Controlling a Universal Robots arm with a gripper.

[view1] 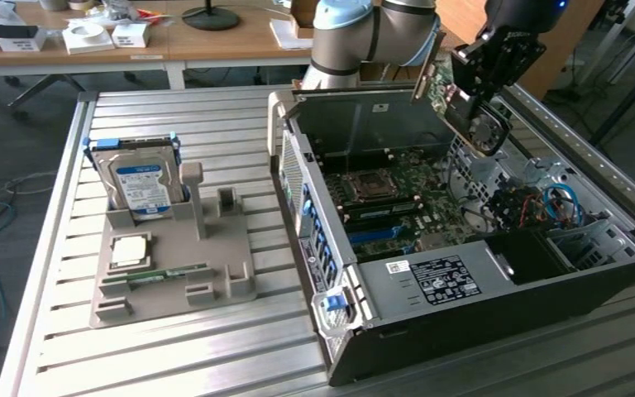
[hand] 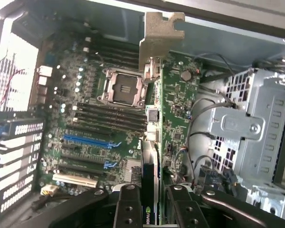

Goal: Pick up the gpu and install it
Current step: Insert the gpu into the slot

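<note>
One gripper (hand: 149,209) | half-closed, clamped on gpu (hand: 151,166) | card held edge-on above motherboard (hand: 85,109), inside open computer case (view1: 307,207)

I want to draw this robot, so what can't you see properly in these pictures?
- Wrist view: the gpu sits edge-on in the gripper, so its flat face is hidden.
- Wrist view: the gpu covers the motherboard strip behind it.
- Exterior view: the gripper hides part of the gpu; the writing on the hard drive is too small.
</note>
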